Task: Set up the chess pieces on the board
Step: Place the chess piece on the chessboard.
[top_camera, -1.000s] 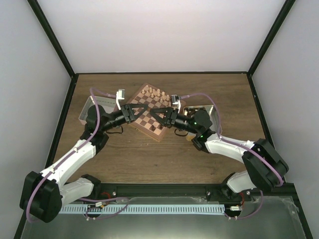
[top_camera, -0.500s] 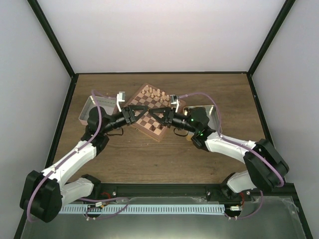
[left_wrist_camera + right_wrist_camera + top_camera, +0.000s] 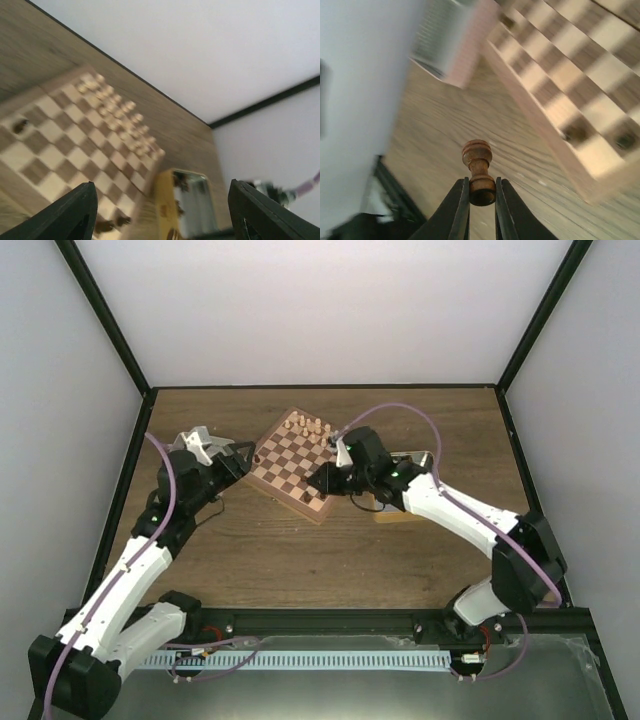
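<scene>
My right gripper (image 3: 481,197) is pinched tight on one dark chess piece (image 3: 477,162) at its fingertips. The board (image 3: 580,90) lies ahead to its right, with two more dark pieces (image 3: 576,133) near the corner. My left gripper (image 3: 161,200) gapes wide and empty, with the board beyond it.

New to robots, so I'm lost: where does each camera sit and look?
Top external: above, behind, looking down on the board; left arm, right arm show.
Left wrist: on left arm, looking across the board; open fingers below.
Right wrist: on right arm, facing board's corner; fingers pinch dark piece.
All share the board.
</scene>
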Robot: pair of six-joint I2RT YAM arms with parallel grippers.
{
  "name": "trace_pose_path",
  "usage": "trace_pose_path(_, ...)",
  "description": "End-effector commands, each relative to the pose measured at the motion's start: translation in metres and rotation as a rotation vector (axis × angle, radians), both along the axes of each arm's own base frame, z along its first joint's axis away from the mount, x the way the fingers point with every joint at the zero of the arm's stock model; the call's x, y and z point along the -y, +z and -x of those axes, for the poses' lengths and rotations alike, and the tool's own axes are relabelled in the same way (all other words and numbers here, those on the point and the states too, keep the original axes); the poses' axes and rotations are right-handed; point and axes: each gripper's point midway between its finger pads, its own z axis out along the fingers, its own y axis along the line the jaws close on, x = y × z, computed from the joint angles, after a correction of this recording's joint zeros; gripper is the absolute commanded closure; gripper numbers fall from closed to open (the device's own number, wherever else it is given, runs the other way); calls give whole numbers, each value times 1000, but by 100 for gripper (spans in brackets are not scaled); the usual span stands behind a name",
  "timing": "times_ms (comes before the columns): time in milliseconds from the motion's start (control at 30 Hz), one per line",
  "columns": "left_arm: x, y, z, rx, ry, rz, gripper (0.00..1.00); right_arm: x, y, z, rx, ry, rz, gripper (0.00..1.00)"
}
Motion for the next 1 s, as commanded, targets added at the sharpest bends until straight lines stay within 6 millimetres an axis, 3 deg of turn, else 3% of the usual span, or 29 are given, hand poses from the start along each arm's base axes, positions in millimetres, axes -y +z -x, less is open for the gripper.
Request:
trace_pose_path(0,-47,-14,-7,-21,180,-315,26,32,-70,23,-66,69,400,90)
trace_pose_path(100,-61,-6,-9,12,225,-430,24,38,-87,25,-71,85,536,90)
trace_pose_path(333,-79,8,-14,79,280,-602,23,32,-103,14,-60,86,676,90)
trace_pose_path(967,-85,2,-12,76,277,-603,21,10,-123,-13,-43,120,848,88)
